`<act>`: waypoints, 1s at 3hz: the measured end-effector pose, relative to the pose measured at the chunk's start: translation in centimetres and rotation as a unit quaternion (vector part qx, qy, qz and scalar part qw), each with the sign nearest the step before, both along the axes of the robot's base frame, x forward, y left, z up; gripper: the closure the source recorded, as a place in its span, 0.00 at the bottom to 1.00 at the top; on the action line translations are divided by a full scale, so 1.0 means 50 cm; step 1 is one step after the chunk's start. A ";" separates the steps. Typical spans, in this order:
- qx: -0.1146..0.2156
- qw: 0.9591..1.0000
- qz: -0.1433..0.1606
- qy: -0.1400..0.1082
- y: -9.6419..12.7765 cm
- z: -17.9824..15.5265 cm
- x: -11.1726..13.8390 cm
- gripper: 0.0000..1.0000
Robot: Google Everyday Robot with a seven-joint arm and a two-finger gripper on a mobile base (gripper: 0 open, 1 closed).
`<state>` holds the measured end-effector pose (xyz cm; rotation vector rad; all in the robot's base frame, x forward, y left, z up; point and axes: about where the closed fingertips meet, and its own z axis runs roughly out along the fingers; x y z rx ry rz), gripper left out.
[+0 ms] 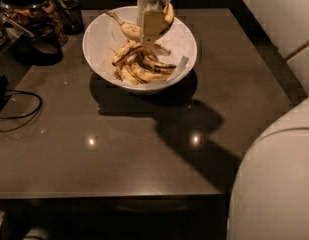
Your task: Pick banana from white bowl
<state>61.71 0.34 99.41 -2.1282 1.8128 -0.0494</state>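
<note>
The white bowl (101, 59) stands at the back middle of the dark table, lined with white paper. Flat, dark-edged banana peel strips (136, 66) lie in its bottom. My gripper (151, 26) hangs over the bowl's far side, shut on the banana (130, 30). The yellow banana is lifted above the peels, its dark stem pointing up left and its other end showing right of the finger (153, 24).
A dark glass jar (31, 6) with snacks and a black holder (71, 14) stand at the back left. A black cable (16, 109) lies at the left edge. My white arm (279, 174) fills the right foreground.
</note>
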 end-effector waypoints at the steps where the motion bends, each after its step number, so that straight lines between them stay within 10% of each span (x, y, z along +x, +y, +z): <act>1: 0.019 0.999 -0.011 0.024 -0.011 0.001 -0.029 1.00; 3: 0.050 0.994 -0.046 0.083 -0.038 -0.013 -0.165 1.00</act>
